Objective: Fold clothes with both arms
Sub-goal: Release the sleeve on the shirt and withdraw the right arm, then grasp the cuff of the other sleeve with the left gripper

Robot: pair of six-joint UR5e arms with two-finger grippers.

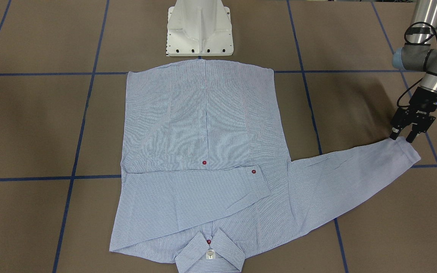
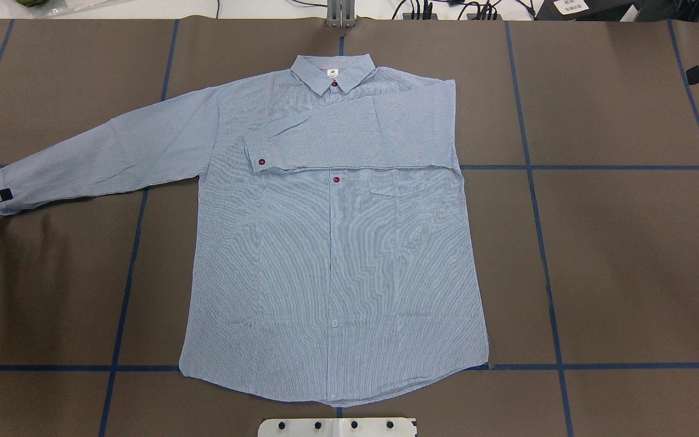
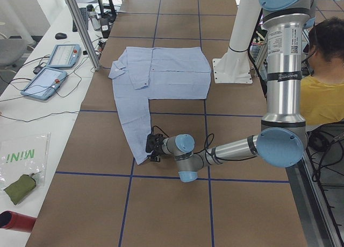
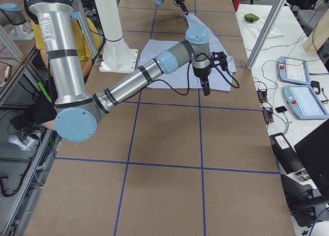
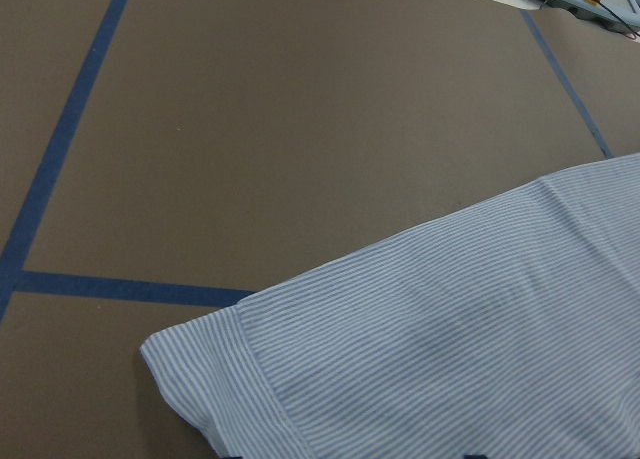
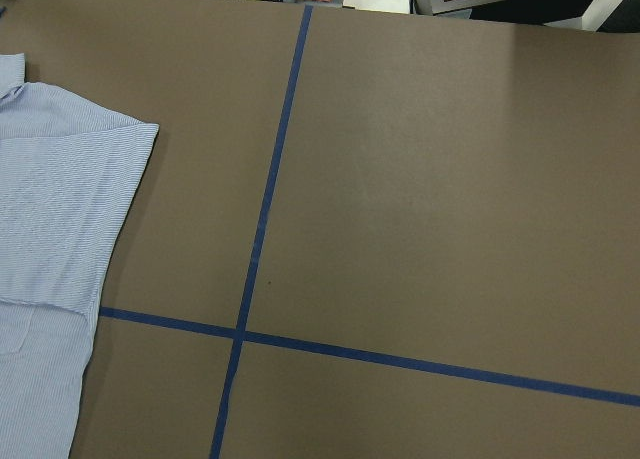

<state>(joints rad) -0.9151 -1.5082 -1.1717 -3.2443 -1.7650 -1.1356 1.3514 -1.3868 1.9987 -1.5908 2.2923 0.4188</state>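
Jaws of the left gripper (image 1: 403, 136) stand apart, fingertips at the cuff end of the outstretched sleeve (image 1: 355, 170). The right gripper (image 4: 205, 88) hangs near the garment's opposite side; its jaw state cannot be determined. The shirt (image 2: 331, 261) lies flat, front up, on the brown table (image 2: 616, 261), with the second sleeve (image 2: 337, 139) folded across the chest just above the chest pocket (image 2: 407, 193).

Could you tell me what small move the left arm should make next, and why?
Probably close the left hand on the cuff. Its fingers stand apart right at the end of the outstretched sleeve, while the other sleeve already lies folded across the chest of the shirt, so this sleeve looks next to be folded.
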